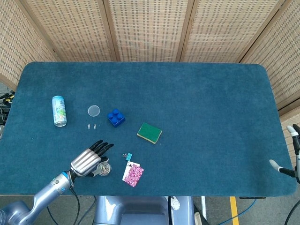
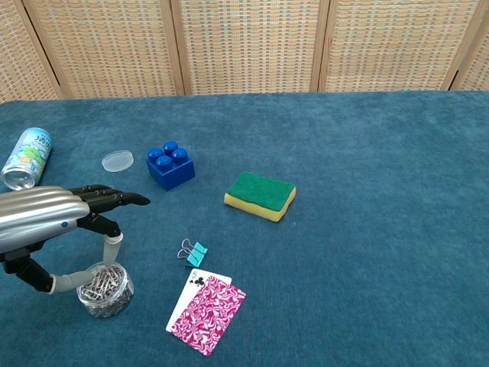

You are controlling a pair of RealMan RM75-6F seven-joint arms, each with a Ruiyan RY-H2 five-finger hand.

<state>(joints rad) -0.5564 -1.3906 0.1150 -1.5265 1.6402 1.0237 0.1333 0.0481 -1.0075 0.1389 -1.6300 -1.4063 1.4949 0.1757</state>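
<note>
1. Two hands are in view, but only the left hand (image 2: 53, 222) is over the work: it hovers above a small clear tub of paper clips (image 2: 105, 289) near the table's front-left edge, fingers stretched forward and apart, thumb and one finger reaching down beside the rim. Whether they touch the tub cannot be told; nothing is gripped or lifted.
2. The tub stands upright on the blue cloth (image 1: 197, 108) with its mouth uncovered, and a round clear lid (image 2: 117, 160) lies well apart, beside a tipped drink can (image 2: 25, 158). The lid probably belongs to the tub, which would explain the exposed clips.
3. Two loose clips (image 1: 92, 125) lie on the cloth between lid and hand.
4. A teal binder clip (image 2: 194, 253) and a pink-backed playing card (image 2: 207, 303) lie just right of the tub, close enough to crowd a sideways approach.
5. A blue toy brick (image 2: 170, 164) and a green-and-yellow sponge (image 2: 260, 196) sit farther back.
6. The right hand (image 1: 289, 154) hangs off the table's right edge with fingers loosely apart, holding nothing.
</note>
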